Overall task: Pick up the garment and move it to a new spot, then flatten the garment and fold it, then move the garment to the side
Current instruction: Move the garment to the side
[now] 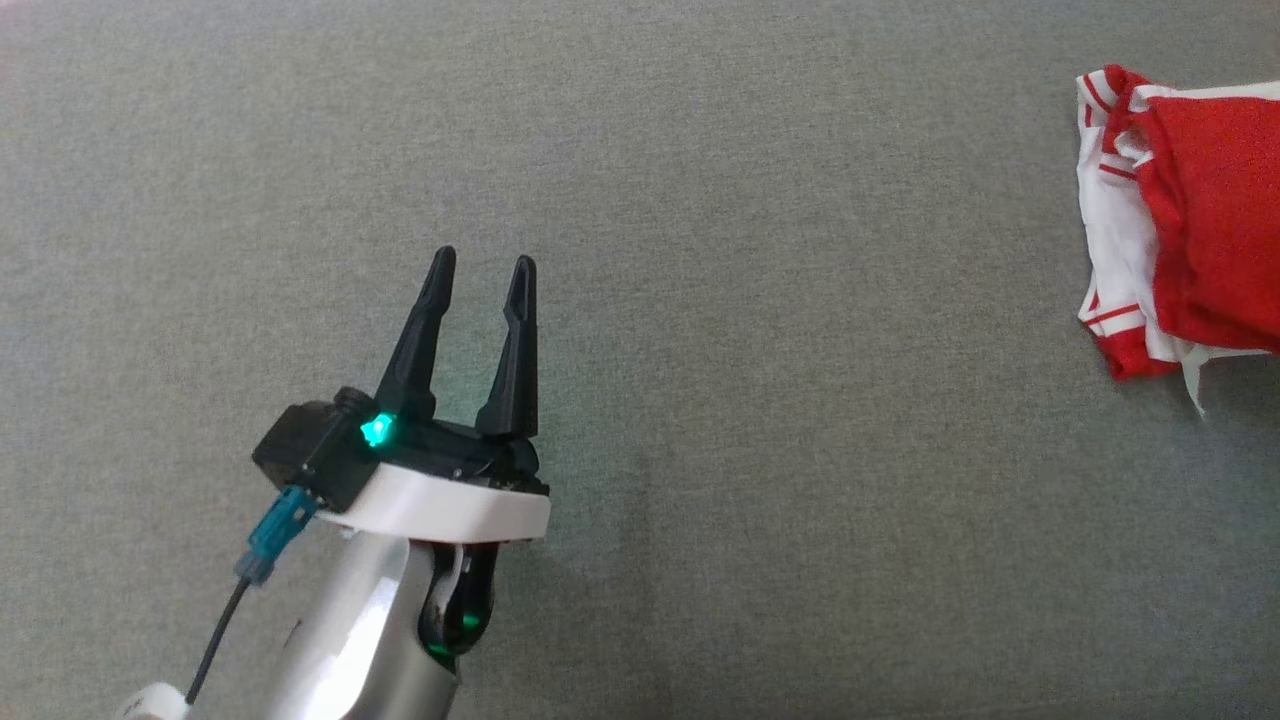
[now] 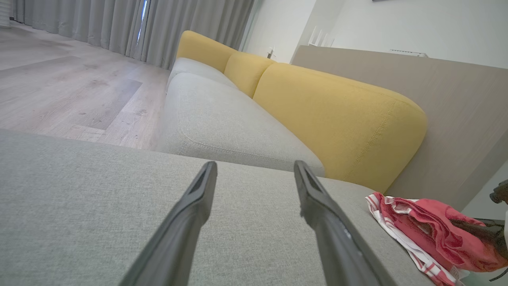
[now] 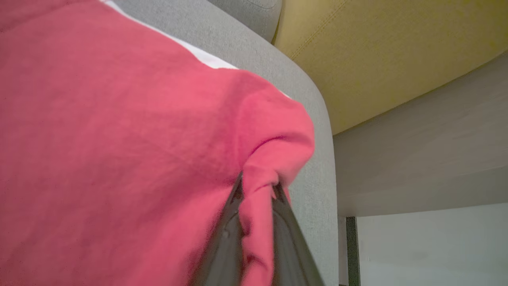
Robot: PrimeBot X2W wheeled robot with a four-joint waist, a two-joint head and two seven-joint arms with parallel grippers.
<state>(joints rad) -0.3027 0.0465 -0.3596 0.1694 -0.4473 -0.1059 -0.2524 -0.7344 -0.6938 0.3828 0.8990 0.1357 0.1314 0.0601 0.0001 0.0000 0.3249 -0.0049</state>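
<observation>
Head view: left gripper (image 1: pixel 484 260) hovers over the grey cushion (image 1: pixel 750 400), fingers spread and empty, garment (image 1: pixel 1200 230) folded well apart at right. Left wrist view: garment lies right of those fingers. Right wrist view: right gripper (image 3: pixel 258 186) pinches a red fold.

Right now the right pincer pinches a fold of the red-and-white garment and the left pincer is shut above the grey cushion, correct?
No: the left pincer is open above the grey cushion, as the head view shows. The right pincer pinches a fold of the red-and-white garment.
</observation>
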